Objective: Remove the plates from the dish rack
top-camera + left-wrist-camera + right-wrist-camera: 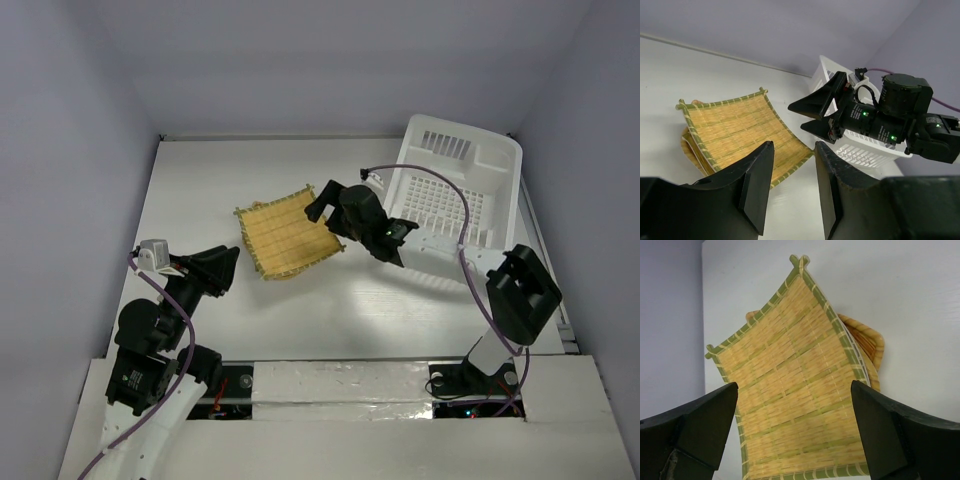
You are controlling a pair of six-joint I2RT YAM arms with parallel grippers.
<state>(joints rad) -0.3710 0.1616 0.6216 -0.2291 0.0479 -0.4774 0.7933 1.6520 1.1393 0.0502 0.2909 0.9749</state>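
The right gripper (794,390) stands spread wide, one finger (700,425) at 7 o'clock and the other at 5 o'clock, with nothing clamped between them. A square plate (790,350) of yellow weave with green-bound edges fills the centre, one crossed-stick corner at 12 o'clock. It lies on a tan-orange plate (874,342), whose rim shows at 2 o'clock. White table (900,285) surrounds the stack. A grey-violet wall (670,315) occupies 9 o'clock.
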